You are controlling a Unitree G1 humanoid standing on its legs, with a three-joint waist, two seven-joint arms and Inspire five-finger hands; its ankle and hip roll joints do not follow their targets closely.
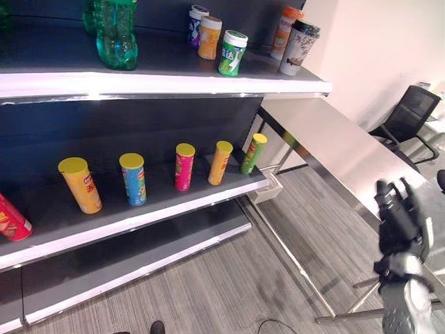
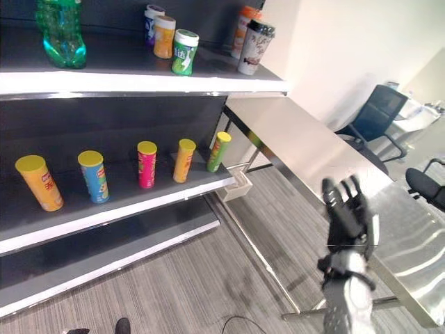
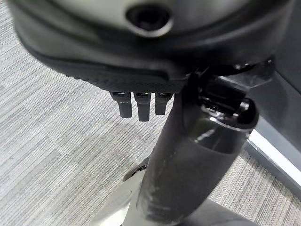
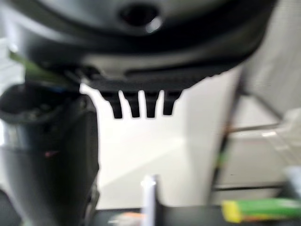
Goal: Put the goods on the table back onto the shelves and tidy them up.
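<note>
Your right hand [image 2: 351, 216] is raised over the brushed-steel counter [image 2: 299, 142], fingers straight and apart, holding nothing; the left hand [image 3: 141, 101] hangs relaxed over ribbed carpet. Cylindrical chip cans [image 1: 132, 179] stand on the dark middle shelf [image 1: 104, 223]

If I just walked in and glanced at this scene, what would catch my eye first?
Probably the row of bright chip cans standing apart along the middle shelf, in yellow, blue, pink, orange and green. Above them a green bottle and several cups and jars stand on the top shelf. At the right, the robot's dark right hand is raised with straight fingers, holding nothing, in front of the steel table.
</note>
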